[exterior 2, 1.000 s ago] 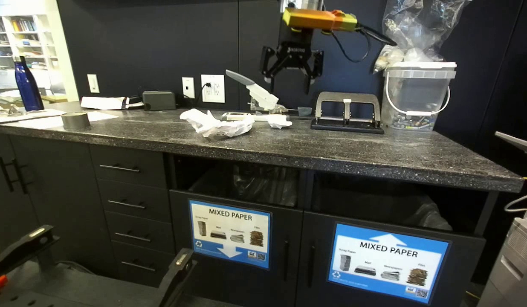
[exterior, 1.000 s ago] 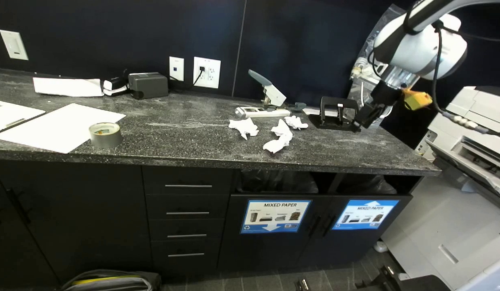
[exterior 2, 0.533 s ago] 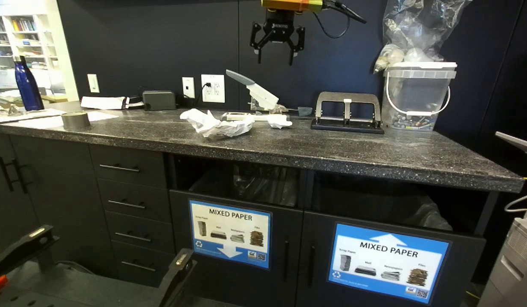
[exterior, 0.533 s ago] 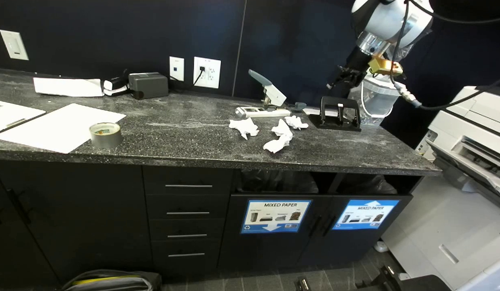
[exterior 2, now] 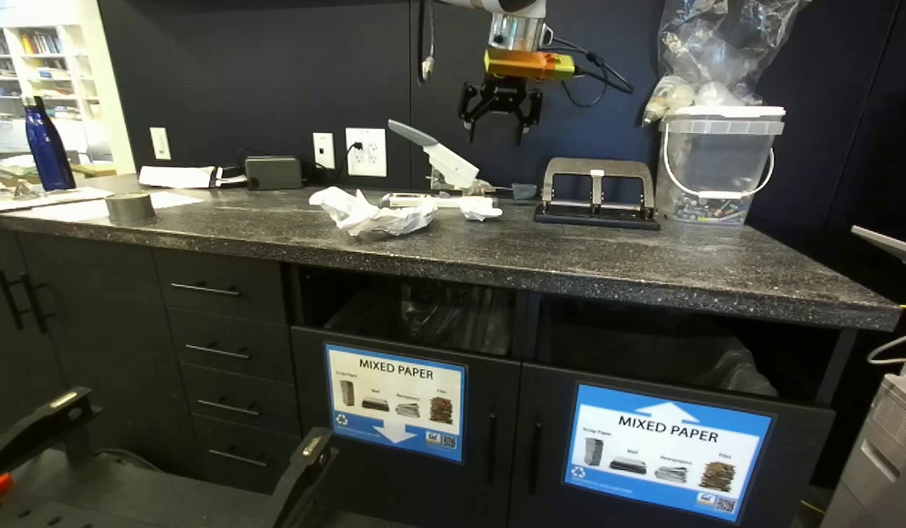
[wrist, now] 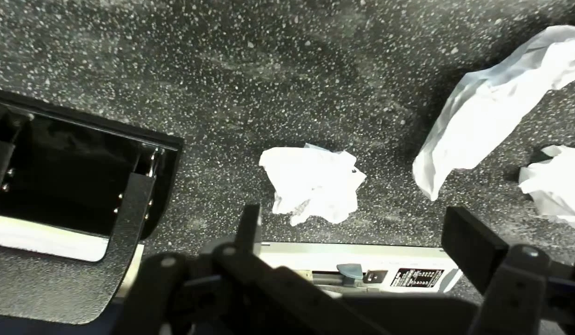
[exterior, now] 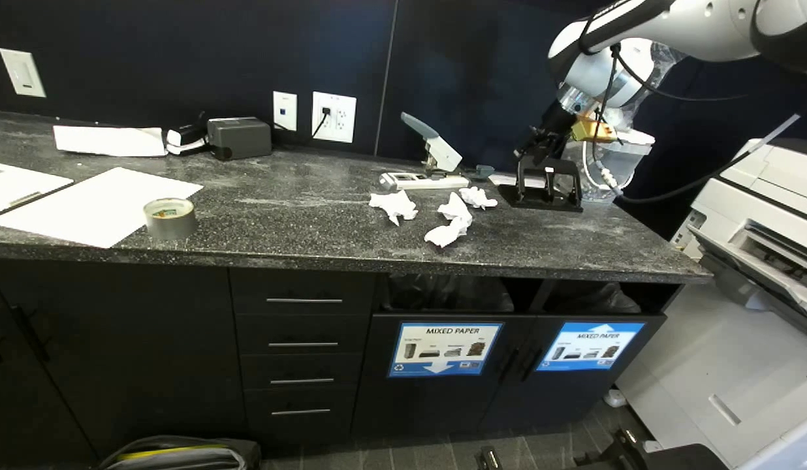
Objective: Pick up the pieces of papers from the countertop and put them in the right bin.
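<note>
Three crumpled white pieces of paper lie on the dark speckled countertop (exterior: 299,228). In the wrist view, one piece of paper (wrist: 314,184) sits just ahead of the fingertips, a long twisted piece of paper (wrist: 497,102) is to its right, and another piece of paper (wrist: 557,181) is at the right edge. My gripper (exterior 2: 496,138) hangs above the counter near its back, fingers apart and holding nothing. The wrist view also shows the gripper (wrist: 355,216) with its fingertips spread wide. The right bin shows only as a plastic bag (exterior 2: 739,370) behind the right MIXED PAPER door.
A long-arm stapler (exterior 2: 453,165) stands behind the papers, partly below the gripper. To the right are a black hole punch (exterior 2: 629,170) and a clear bucket (exterior 2: 717,150). Farther left are a tape roll (exterior: 172,222) and flat white sheets (exterior: 96,205). A printer (exterior: 736,274) stands beyond the counter's right end.
The gripper has moved from the counter's right side toward the papers, rising first and then lowering somewhat. It has stayed open. The papers have not moved.
</note>
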Robot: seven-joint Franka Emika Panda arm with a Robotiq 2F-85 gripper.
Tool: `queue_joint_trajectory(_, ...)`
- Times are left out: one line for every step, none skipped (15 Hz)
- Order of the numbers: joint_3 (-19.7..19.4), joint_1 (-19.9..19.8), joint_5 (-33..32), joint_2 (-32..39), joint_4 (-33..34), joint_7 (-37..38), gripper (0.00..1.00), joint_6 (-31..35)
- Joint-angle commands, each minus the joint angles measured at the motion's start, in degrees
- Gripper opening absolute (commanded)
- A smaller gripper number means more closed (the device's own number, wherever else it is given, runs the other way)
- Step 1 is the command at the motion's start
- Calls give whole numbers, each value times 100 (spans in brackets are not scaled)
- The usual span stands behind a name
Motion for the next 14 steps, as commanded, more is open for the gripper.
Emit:
queue_joint_trajectory(420,-337,-36,850,1194,-785,100,-437)
queue_joint_trajectory(499,-386,-50,1028,1393,-1052,100,-554)
queue_joint_trajectory(548,-418,-1,1186,1579,-1144,100,-588)
queue_joint_trajectory(624,-459,106,1335,1733,-1172,100,-628)
queue_joint_trajectory(686,-483,169,1481,1891,-1195,100,-633)
queue_joint_trajectory(735,-492,186,1616,2045,-1237,100,-709)
queue_joint_trajectory(769,-483,220,1761,2178,-1191,100,-618)
queue_joint_trajectory(829,-492,319,1897,2301,-1081,100,-507)
queue_joint_trajectory(890,-499,417,2022,2429,-1018,100,-489)
queue_joint_trajectory(918,-482,455,2145,2540,-1032,100,-459)
queue_joint_trajectory(948,-465,498,2265,2650,-1012,100,-402)
queue_joint_trajectory(988,-456,552,2371,2741,-984,100,-334)
queue_joint_trajectory(1020,-436,575,2488,2850,-977,100,-274)
queue_joint_trajectory(1057,-429,609,2593,2956,-951,100,-242)
